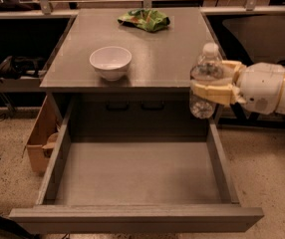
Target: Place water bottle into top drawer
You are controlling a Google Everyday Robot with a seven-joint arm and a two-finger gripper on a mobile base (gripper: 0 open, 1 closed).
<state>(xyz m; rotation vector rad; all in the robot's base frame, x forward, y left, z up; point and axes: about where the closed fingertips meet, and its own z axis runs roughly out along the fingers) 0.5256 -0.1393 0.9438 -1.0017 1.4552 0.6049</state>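
The water bottle (207, 69) is gripped upright by the closed claw (208, 91) at three o'clock, above the one-o'clock corner of the open top drawer (132, 218).

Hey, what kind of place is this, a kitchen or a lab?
Probably a lab or workshop, not a home: speckled hard floor, a cardboard box beside the grey table, cables and gear on the left. The pincer holds the water bottle at the table's front edge, above the open top drawer.

Claw (205, 91): one, cream-fingered, held at right on a white arm (267, 88) extended horizontally; clamped around water bottle (207, 66).
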